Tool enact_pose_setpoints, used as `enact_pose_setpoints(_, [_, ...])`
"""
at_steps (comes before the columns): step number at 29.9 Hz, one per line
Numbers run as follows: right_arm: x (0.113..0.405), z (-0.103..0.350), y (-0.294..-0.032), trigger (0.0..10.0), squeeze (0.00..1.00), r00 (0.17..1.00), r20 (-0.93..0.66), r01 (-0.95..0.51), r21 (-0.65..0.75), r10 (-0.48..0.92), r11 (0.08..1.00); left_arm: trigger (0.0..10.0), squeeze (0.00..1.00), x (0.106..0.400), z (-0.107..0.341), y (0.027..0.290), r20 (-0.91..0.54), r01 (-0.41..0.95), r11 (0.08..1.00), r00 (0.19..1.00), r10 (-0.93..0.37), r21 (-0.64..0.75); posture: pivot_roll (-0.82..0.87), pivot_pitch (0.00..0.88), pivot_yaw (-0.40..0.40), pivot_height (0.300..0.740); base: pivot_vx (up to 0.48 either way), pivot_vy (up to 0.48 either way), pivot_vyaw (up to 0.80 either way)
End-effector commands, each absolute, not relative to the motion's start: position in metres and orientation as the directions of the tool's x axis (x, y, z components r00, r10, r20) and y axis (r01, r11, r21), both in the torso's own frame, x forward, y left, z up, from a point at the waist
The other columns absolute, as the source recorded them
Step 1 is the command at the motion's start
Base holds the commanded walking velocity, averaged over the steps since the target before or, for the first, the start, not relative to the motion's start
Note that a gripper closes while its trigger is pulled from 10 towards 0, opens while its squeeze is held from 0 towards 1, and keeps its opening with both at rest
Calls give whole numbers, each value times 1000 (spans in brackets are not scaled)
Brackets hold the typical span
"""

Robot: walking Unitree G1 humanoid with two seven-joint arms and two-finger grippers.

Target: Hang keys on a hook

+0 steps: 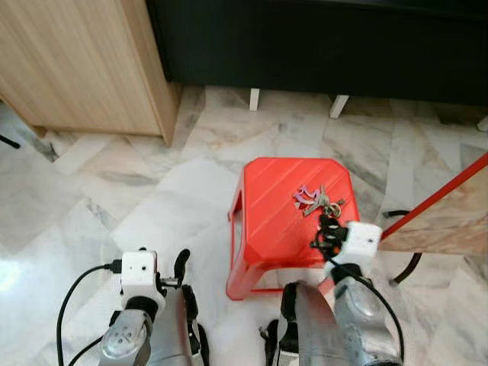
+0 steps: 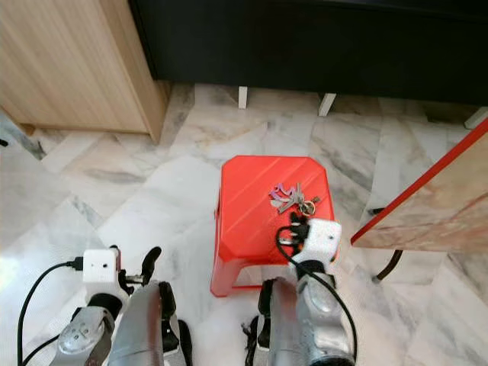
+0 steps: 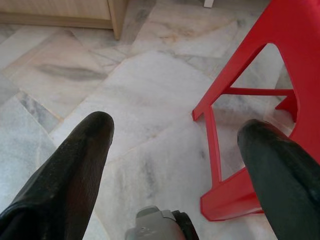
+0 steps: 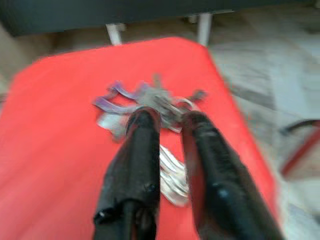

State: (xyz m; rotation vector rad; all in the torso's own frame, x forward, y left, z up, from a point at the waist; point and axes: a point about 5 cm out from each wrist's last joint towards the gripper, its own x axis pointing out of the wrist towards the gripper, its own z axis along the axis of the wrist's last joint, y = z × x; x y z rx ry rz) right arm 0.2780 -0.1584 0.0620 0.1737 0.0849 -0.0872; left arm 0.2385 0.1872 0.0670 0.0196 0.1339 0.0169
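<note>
Keys lie in a loose bunch on top of a red stool, toward its far right corner, low enough that I must reach down for them. Left to right: my left gripper hangs idle over bare floor beside the stool leg, jaws spread wide. My right gripper sits just over the keys, jaws narrowly parted, tips at the bunch, not yet pinching. Marble tile floor; wooden cabinet far left; dark furniture behind; slanted board right.
</note>
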Motion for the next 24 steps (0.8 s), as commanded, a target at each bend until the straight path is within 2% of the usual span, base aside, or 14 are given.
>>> enact_pose_setpoints(1, [265, 44, -168, 10000, 0, 971, -215, 125, 96, -102, 987, 10000, 0, 233, 57, 188, -170, -23, 999, 985, 26, 23, 93, 287, -93, 594, 0, 0, 0])
enact_pose_setpoints(9, [257, 33, -173, 10000, 0, 952, -289, 137, 117, -98, 984, 10000, 0, 233, 57, 188, -169, -23, 999, 985, 26, 23, 95, 287, -94, 594, 0, 0, 0])
enact_pose_setpoints(16, [265, 34, -174, 10000, 0, 948, -303, 136, 120, -94, 983, 10000, 0, 233, 57, 188, -170, -24, 999, 985, 28, 24, 97, 287, -93, 594, 0, 0, 0])
enact_pose_setpoints(17, [268, 36, -173, 10000, 522, 951, -298, 134, 151, -84, 980, 10000, 0, 233, 57, 188, -168, -24, 999, 985, 28, 24, 96, 288, -91, 594, 0, 0, 0])
enact_pose_setpoints(18, [268, 36, -173, 10000, 522, 951, -298, 134, 151, -84, 980, 10000, 0, 233, 57, 188, -168, -24, 999, 985, 28, 24, 96, 288, -91, 594, 0, 0, 0])
enact_pose_setpoints(19, [272, 36, -172, 10000, 1000, 952, -298, 127, 185, -67, 975, 10000, 0, 233, 57, 188, -167, -24, 999, 986, 28, 24, 95, 290, -90, 594, 0, 0, 0])
enact_pose_setpoints(23, [277, 35, -169, 10000, 1000, 950, -310, 116, 209, -47, 971, 10000, 0, 234, 57, 187, -168, -21, 1000, 985, 24, 23, 100, 290, -89, 594, 0, 0, 0])
enact_pose_setpoints(24, [278, 33, -168, 10000, 761, 947, -318, 109, 210, -37, 972, 10000, 0, 234, 57, 187, -169, -21, 1000, 985, 24, 23, 100, 290, -89, 594, 0, 0, 0])
